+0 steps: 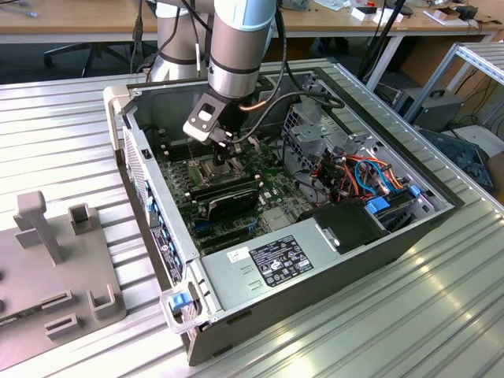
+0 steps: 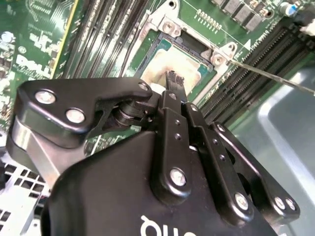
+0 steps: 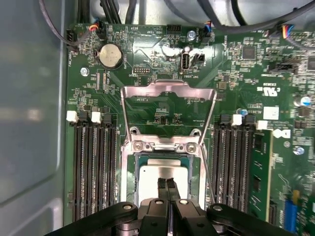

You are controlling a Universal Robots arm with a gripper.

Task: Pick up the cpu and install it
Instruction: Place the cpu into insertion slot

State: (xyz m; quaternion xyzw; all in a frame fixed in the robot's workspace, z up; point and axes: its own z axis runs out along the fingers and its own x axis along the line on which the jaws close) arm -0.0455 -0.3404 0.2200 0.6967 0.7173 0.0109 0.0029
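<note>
The cpu (image 3: 152, 175), a small square chip with a dull silver top, lies flat inside the dark socket (image 3: 132, 169) on the green motherboard (image 3: 236, 69). It also shows in the second wrist view, cpu (image 2: 156, 66). My gripper (image 3: 165, 186) hangs right over the chip's middle, its two black fingers (image 2: 175, 81) pressed together with nothing between them. I cannot tell whether the tips touch the chip. In the exterior view the gripper (image 1: 223, 155) reaches down into the open computer case (image 1: 260, 264).
The shiny hinged retention frame (image 3: 168, 91) stands open just beyond the socket. Dark memory slots (image 3: 94, 162) flank it on both sides. A thin metal lever (image 2: 275, 78) sticks out beside the socket. Cables (image 1: 362, 177), a power supply (image 1: 276, 264) and a grey fixture (image 1: 55, 252) lie nearby.
</note>
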